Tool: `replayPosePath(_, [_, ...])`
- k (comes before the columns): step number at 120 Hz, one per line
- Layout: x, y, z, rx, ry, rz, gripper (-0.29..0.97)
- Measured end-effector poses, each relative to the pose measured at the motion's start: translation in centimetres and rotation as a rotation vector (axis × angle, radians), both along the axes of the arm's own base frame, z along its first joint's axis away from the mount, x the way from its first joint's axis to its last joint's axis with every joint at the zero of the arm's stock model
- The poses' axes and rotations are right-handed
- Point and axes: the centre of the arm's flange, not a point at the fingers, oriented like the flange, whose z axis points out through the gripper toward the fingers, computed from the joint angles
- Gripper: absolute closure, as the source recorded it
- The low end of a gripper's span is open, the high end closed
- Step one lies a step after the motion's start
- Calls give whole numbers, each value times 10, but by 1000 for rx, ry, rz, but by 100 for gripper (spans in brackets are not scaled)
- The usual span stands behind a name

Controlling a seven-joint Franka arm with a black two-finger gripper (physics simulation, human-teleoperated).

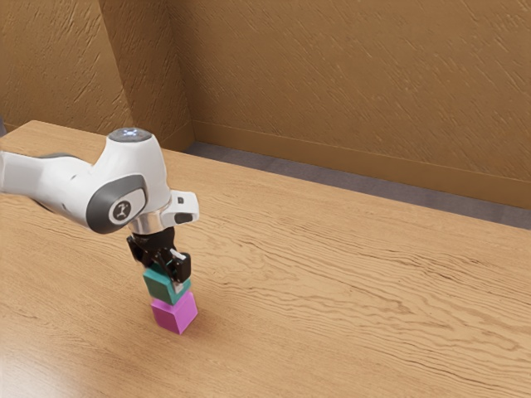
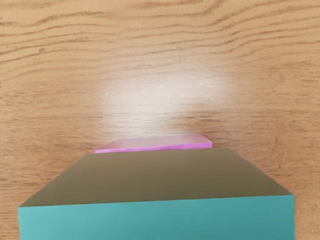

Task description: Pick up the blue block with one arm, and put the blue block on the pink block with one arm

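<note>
The wooden worktop (image 1: 348, 282) lies bare around the two blocks, and nothing stands between them and the arm. Behind its far edge runs a grey strip of floor (image 1: 373, 184), and past that a rough brown wall (image 1: 348, 75). The white arm (image 1: 99, 186) comes in from the exterior view's left and bends down over the blocks, its wrist pointing straight at the worktop.

The pink block (image 1: 176, 315) stands on the worktop near the front, toward the exterior view's left. The block to be moved looks teal rather than pure blue. This teal block (image 1: 164, 290) is held just above the pink one with a small gap between them. It is set slightly toward the exterior view's left, so the two faces do not line up exactly.

The black claw (image 1: 168, 269) is lowered over the pink block and clenched on the teal block's upper part. Its fingers stand about one block-width apart, one against each side. It touches nothing else.

In the wrist view the teal block (image 2: 155, 200) is just under the hand. A thin band of the pink block (image 2: 155, 144) shows beyond its far edge, and past that the worktop's (image 2: 160, 60) wood grain carries a pale sheen.
</note>
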Motion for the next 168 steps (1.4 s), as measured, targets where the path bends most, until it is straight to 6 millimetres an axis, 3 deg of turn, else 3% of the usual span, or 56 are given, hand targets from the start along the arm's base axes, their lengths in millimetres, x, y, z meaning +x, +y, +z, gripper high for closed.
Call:
replayPosePath(48, [-8, 0, -7, -49, 16, 51, 29])
replayPosePath(168, [-4, 11, -13, -74, 13, 64, 29])
